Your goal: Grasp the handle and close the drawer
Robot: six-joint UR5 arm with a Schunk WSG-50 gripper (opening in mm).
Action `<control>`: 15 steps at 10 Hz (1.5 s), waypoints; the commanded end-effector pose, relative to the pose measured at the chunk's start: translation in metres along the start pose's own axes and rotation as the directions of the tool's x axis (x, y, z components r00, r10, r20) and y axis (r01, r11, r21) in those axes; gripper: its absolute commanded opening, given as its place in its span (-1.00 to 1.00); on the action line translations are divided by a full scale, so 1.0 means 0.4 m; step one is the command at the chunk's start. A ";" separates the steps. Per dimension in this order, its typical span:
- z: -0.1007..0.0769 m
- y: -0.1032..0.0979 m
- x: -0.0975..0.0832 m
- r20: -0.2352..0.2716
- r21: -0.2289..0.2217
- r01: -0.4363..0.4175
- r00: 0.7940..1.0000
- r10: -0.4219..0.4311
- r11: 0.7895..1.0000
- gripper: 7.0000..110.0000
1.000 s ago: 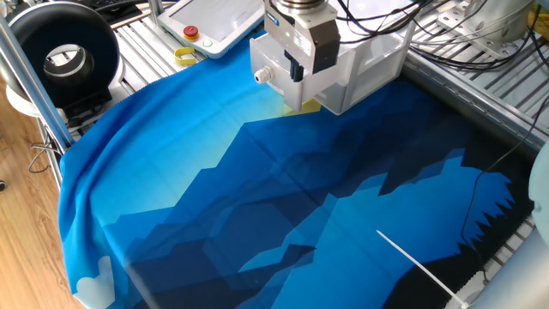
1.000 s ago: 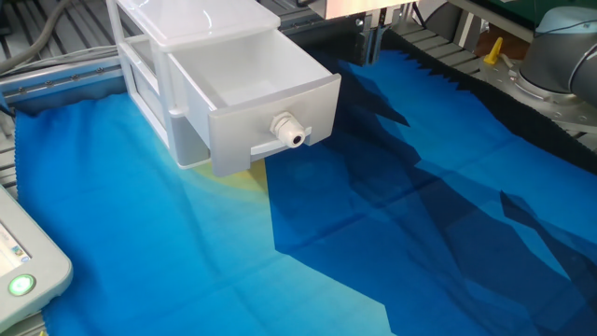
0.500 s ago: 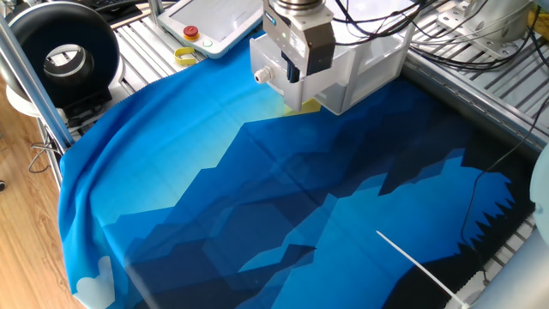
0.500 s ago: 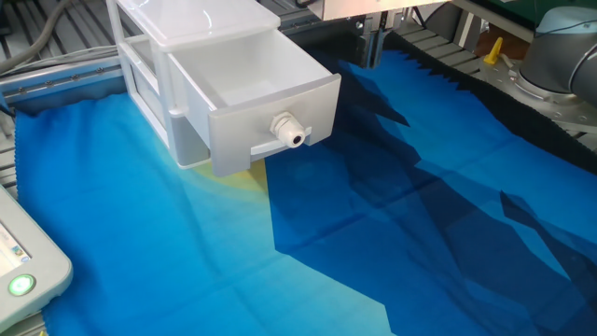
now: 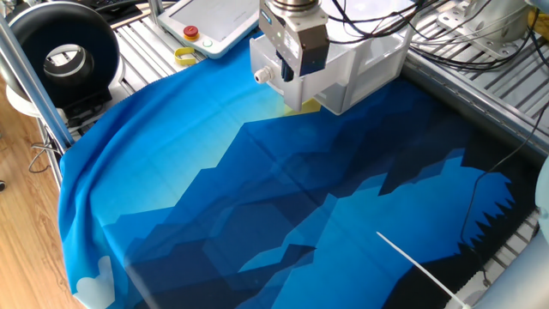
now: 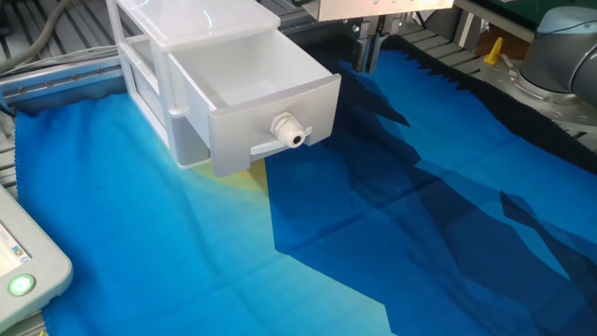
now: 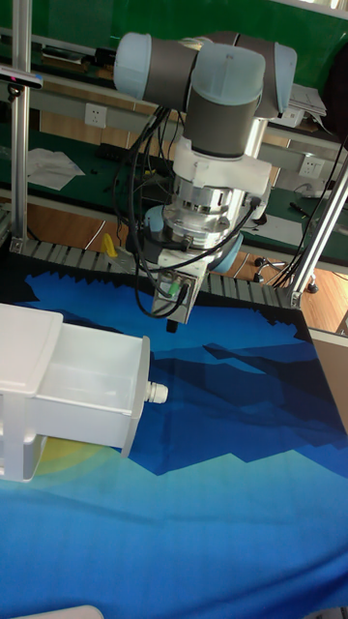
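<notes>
One of nearly everything on the blue-covered tabletop

One white drawer unit (image 6: pixel 177 56), one open drawer (image 6: pixel 252 93), one white handle (image 6: pixel 288 130), one blue cloth (image 6: pixel 373 233), one robot arm with one tool (image 7: pixel 174 311), one white pendant (image 5: pixel 214 21), one yellow piece (image 5: pixel 185 57).

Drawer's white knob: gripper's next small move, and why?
Probably descend toward the small round white plastic knob, aligning the fingers around it. The translucent white plastic drawer stands pulled out, and the two-finger gripper hangs above and slightly beyond the knob, touching nothing. The fingers are nearly closed.
</notes>
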State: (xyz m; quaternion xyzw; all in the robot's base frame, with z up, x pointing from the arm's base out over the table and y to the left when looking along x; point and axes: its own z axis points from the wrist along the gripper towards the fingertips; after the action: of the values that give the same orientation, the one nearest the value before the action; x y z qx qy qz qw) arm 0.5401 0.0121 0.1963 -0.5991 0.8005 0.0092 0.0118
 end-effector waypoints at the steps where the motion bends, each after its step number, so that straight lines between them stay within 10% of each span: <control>1: -0.028 0.025 0.014 -0.011 -0.045 -0.408 0.913 0.408 0.912 -1.00; 2: -0.044 0.019 0.025 -0.023 -0.022 -0.654 0.757 0.653 0.757 -1.00; 5: -0.033 0.025 -0.026 -0.032 -0.057 -0.997 0.062 0.998 0.060 -1.00; 6: -0.026 0.025 -0.003 -0.042 -0.031 -0.999 0.023 0.999 0.022 -1.00; 7: -0.022 0.010 0.030 -0.021 0.018 -0.998 0.067 0.998 0.067 -1.00; 9: -0.029 0.018 -0.015 -0.027 -0.052 -0.996 0.078 0.997 0.077 -1.00; 15: -0.032 -0.006 -0.016 0.005 -0.053 -0.998 0.034 0.999 0.034 -1.00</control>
State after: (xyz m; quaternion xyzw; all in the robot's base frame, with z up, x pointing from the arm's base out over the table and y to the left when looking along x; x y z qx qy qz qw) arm 0.5394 0.0141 0.2070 0.1087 0.9936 0.0303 0.0008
